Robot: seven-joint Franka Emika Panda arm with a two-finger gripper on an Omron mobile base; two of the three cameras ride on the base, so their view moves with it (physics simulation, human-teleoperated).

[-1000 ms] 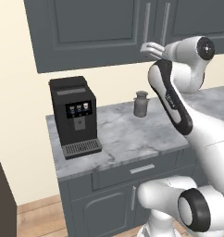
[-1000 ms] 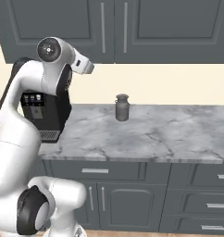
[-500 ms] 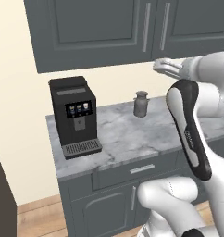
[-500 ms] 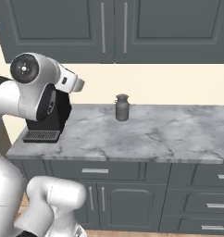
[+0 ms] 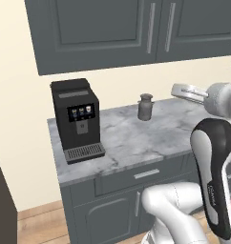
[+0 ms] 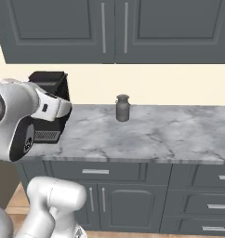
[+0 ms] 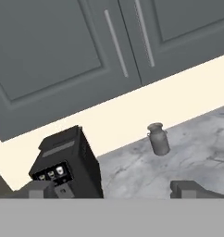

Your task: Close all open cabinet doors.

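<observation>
Apparently flush already: wall-cabinet doors (image 6: 114,30) above the marble counter (image 6: 161,135), handles meeting at the seam. Gripper (image 7: 118,190) parted, holding nothing, well back. Best scan for an unseen open door, maybe aside, before pushing.

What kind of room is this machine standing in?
It looks like a home kitchen, computer-rendered. A grey marble counter runs along the wall, with dark grey cabinet doors hung above it. On the counter stand a black coffee machine and a small metal milk jug.
</observation>
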